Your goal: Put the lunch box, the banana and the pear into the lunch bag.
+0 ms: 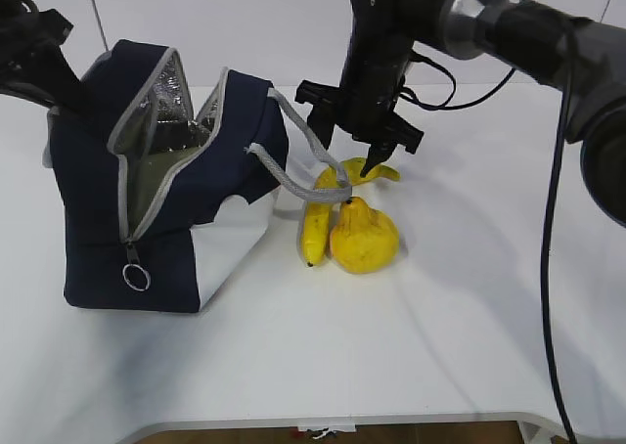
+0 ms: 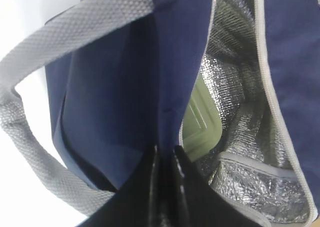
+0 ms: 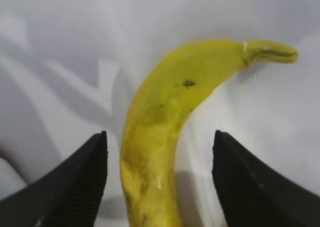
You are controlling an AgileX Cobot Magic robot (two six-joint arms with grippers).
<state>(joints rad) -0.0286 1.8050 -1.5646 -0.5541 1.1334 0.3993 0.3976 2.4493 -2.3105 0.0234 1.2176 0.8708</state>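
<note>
Right gripper [image 3: 160, 179] hung released, jaws straddling the banana [image 3: 165, 122] beside the pear [image 1: 363, 237]; you did best lowering squarely before clenching, while your left gripper [image 2: 165, 154] pinched the lunch bag [image 1: 88, 190] open.

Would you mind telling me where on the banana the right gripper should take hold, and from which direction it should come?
Grip the banana across its thick middle, coming straight down from above. It lies flat on the table, and the right gripper already straddles it with jaws open on either side. The stem end is thin, and the far end lies close beside the pear, so the middle is probably safest.
</note>
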